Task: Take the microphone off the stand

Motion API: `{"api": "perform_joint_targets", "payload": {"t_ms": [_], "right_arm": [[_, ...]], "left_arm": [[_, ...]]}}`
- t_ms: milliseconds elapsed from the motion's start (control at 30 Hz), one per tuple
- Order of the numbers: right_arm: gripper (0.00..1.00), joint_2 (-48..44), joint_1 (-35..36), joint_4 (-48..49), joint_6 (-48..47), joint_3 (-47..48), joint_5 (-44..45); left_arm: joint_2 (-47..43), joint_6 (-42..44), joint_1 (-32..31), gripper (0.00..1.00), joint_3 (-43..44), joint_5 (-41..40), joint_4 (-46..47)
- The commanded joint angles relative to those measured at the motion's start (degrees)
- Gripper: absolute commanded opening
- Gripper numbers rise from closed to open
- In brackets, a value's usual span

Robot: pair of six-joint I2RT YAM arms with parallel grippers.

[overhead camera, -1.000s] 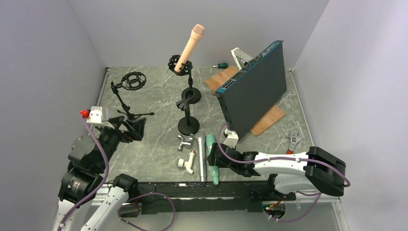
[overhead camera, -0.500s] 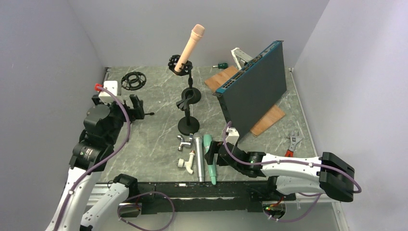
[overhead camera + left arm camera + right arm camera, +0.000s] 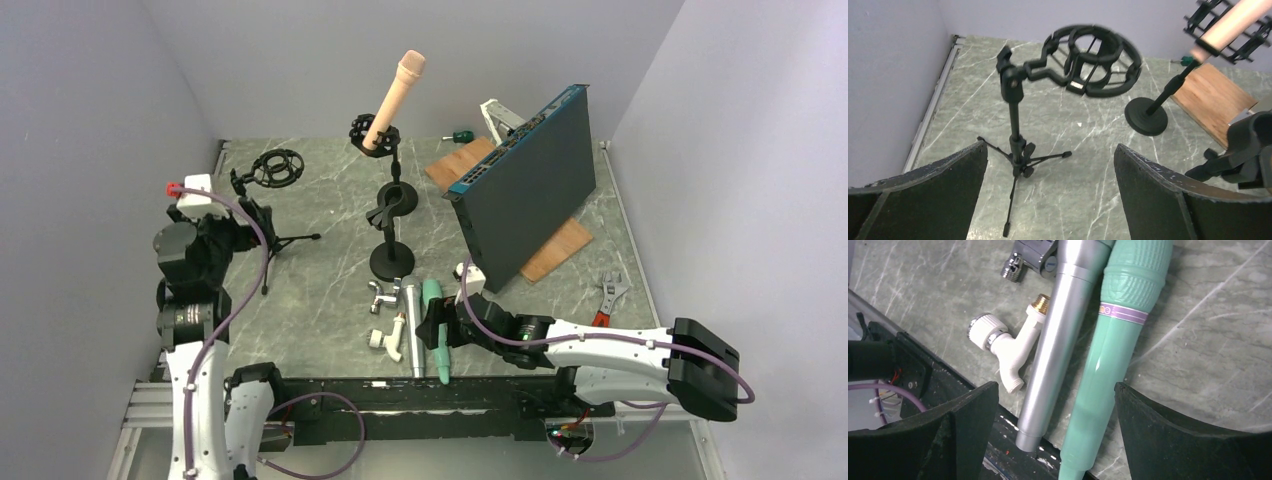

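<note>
A peach microphone [image 3: 393,100] sits tilted in a black shock mount on a round-base stand [image 3: 392,262] at the table's middle back. It also shows in the left wrist view [image 3: 1228,25], far right. My left gripper [image 3: 250,215] is open and empty, left of that stand, facing a small tripod stand [image 3: 1015,150] with an empty shock mount [image 3: 1093,60]. My right gripper [image 3: 432,328] is open, low over a silver microphone [image 3: 1058,340] and a green microphone [image 3: 1113,340] lying side by side near the front edge, touching neither.
A white plastic tap [image 3: 1008,345] and a chrome fitting [image 3: 1030,257] lie left of the silver microphone. A dark rack unit [image 3: 530,190] leans on a wooden board [image 3: 560,250] at the right. A wrench [image 3: 610,292] lies far right. A screwdriver [image 3: 460,135] lies at the back.
My left arm has lowered and swung back and left, now facing the tripod stand. My right gripper has slid a little left over the lying microphones. The peach microphone has not moved.
</note>
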Motion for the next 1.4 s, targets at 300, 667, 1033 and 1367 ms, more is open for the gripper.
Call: {"api": "perform_joint_targets", "payload": {"t_ms": [300,667,1033,1367], "right_arm": [[0.88,-4.21,0.25,7.46,-7.40,2.59,-1.71],[0.87,-17.49,0.22,3.45,-7.38,1.33,-8.32],[0.87,-25.24,0.23,-1.56,-7.32,0.18,-4.63],[0.87,-19.38,0.29,-1.68,-6.77,2.17,-2.99]], "left_arm": [[16.50,-11.74,17.52,0.99,-8.49,31.30,30.05],[24.22,-14.99,19.38,0.87,-10.96,44.30,44.27],[25.06,-6.02,14.29,0.74,-8.06,37.13,32.47],[24.16,-5.64,11.90,0.58,-8.17,33.59,26.56]]}}
